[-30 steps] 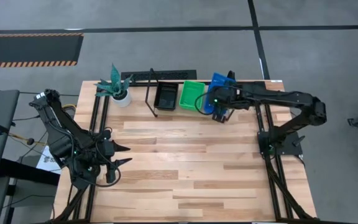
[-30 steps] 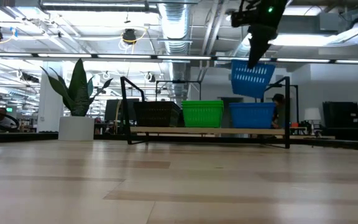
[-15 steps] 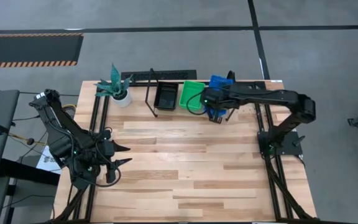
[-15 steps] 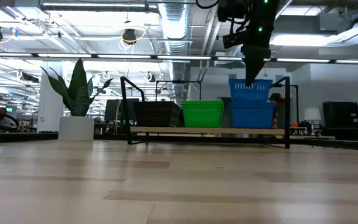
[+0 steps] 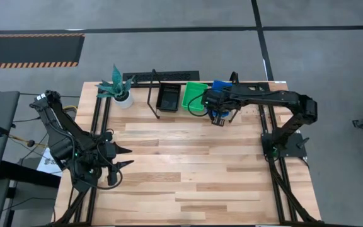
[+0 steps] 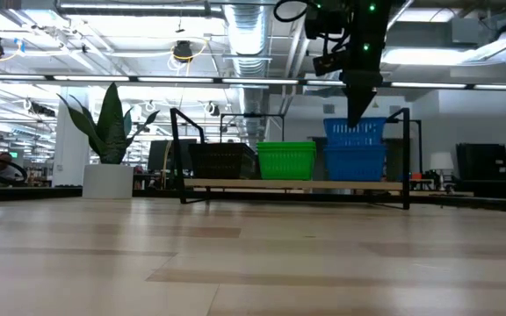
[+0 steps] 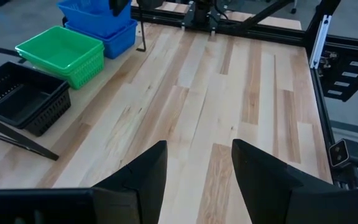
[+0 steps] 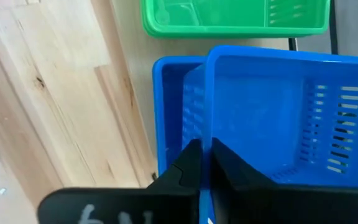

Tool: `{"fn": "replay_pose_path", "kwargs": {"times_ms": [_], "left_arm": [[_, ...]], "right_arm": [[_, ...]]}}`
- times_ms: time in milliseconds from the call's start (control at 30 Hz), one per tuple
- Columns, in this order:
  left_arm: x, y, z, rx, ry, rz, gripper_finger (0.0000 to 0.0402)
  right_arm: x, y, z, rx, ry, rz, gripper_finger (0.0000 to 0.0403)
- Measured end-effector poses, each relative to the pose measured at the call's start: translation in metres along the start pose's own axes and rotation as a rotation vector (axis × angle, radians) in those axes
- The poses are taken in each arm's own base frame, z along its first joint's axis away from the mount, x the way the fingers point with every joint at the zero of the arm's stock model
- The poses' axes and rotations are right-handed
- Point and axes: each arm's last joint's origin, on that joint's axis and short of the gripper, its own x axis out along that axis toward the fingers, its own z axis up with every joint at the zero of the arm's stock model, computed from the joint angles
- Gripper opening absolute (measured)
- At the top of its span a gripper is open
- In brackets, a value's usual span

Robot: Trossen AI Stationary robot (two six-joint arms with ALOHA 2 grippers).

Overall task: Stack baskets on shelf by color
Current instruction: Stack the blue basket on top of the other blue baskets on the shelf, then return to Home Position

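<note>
Wooden bench (image 5: pixel 188 164) carries shelf (image 6: pixel 297 184). Right gripper (image 8: pixel 205 163) clamped on upper blue basket's (image 8: pixel 278 112) wall, nested in blue basket (image 6: pixel 355 163) beside green basket (image 6: pixel 285 161). Left gripper (image 7: pixel 197 163) partly open, well apart from shelf.

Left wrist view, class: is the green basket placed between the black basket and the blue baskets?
Yes. The green basket sits with the black basket on one side and the blue baskets on the other.
</note>
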Motion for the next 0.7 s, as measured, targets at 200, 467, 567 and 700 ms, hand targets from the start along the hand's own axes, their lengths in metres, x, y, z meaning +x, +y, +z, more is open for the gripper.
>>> {"fn": "replay_pose_path", "kwargs": {"times_ms": [200, 467, 567, 700], "left_arm": [[0.0, 0.0, 0.0, 0.002, -0.001, 0.001, 0.0169], [0.0, 0.0, 0.0, 0.004, -0.008, 0.005, 0.0169], [0.0, 0.0, 0.0, 0.003, 0.002, -0.002, 0.0169], [0.0, -0.002, -0.003, 0.003, 0.087, -0.063, 0.0169]], "right_arm": [[0.0, 0.0, 0.0, 0.0, -0.001, 0.009, 0.007], [-0.007, -0.001, -0.002, 0.005, -0.025, 0.015, 0.0148], [-0.027, -0.005, -0.005, 0.038, -0.093, 0.015, 0.0169], [-0.068, -0.01, -0.019, 0.078, -0.227, 0.027, 0.0185]]}}
